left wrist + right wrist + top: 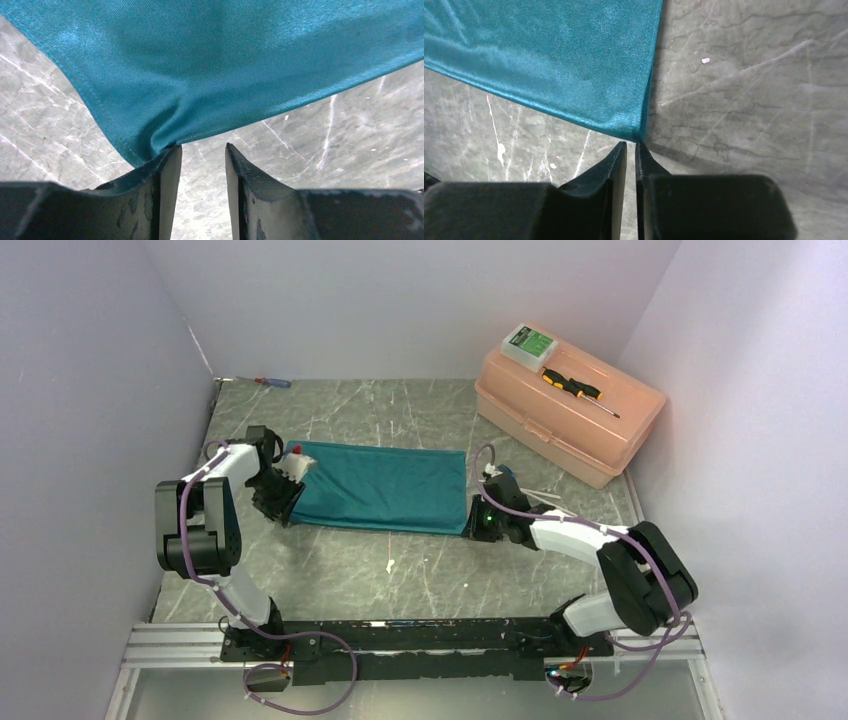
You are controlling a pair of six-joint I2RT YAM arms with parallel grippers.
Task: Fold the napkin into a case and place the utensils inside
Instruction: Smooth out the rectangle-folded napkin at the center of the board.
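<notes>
One grey marbled table [400,570] carries everything. Across its middle lies the napkin [385,490], a teal cloth spread flat as a long, narrow oblong. It runs from side to side between the two arms. Its surface has a soft sheen and a fine weave. The edges are straight, with a stitched hem visible along the left side in the left wrist view.

A peach plastic box [570,415] sits well apart at the far right corner.

The left gripper [202,150] is at the napkin's near left corner. Its jaws stand apart, with bare table showing between them. The cloth puckers down to that corner, which touches the tip of one finger [167,160].

The right gripper [631,146] is at the near right corner. Its jaws are parted by only a thin slit, with nothing between them. The sharp cloth corner lies flat just ahead of the tips.

A yellow-and-black screwdriver [572,386] and a small white-and-green pack [528,343] rest on the box lid. A red-and-blue screwdriver [272,382] lies by the far left wall.
</notes>
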